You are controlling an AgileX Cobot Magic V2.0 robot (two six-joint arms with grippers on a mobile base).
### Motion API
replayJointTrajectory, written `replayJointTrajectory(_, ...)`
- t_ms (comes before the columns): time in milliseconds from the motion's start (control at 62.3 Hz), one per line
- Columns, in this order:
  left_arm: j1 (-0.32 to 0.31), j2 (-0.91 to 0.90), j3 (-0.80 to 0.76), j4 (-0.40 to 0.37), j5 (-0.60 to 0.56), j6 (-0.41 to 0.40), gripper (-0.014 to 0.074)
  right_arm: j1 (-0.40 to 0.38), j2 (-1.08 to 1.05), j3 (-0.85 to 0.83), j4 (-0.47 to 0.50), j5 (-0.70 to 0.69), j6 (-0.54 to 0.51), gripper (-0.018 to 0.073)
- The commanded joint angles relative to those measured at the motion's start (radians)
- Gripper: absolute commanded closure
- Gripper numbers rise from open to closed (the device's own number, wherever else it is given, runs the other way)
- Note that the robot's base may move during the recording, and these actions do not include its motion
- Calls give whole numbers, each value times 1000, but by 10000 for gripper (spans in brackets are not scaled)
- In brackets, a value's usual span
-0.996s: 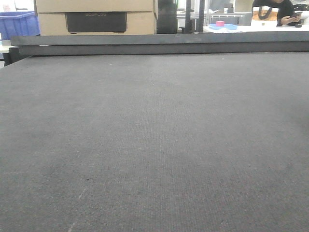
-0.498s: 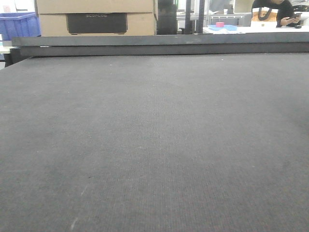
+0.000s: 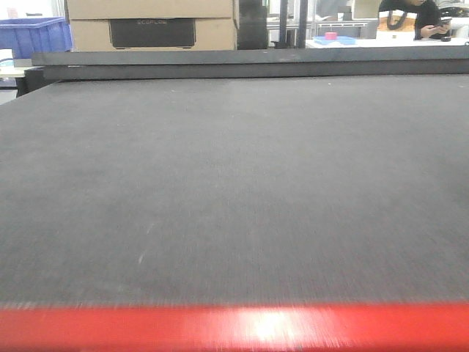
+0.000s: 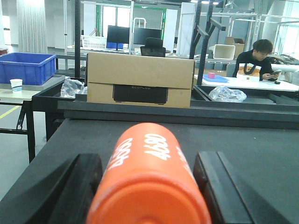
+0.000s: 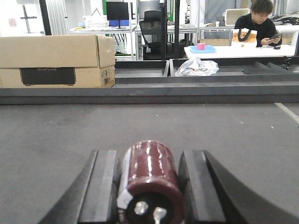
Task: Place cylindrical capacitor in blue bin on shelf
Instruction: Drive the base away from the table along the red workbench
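A cardboard box (image 4: 139, 79) sits at 12 o'clock, a person (image 4: 254, 63) at 1 o'clock. The surface (image 3: 234, 183) is dark grey. The right hand (image 5: 149, 186) pinches the capacitor (image 5: 152, 179); the left hand (image 4: 147, 186) pinches an orange tube (image 4: 149, 172).

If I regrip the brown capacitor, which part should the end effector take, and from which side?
Its curved side wall at mid-length, probably as the right end effector holds it now: one pad on each side of the brown capacitor, coming in from the terminal end. The round body offers opposed sides, and the terminals are left untouched.
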State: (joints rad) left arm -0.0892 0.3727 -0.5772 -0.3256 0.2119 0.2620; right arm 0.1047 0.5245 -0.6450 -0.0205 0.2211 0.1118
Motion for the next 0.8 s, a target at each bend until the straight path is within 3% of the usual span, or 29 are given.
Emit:
replayJointTrajectory(0, 2, -3, -3, -5, -20, 4, 707, -4, -3, 2, -12, -27, -4, 722)
replayJointTrajectory(787, 2, -3, -3, -5, -20, 4, 707, -4, -3, 2, -12, -27, -4, 722)
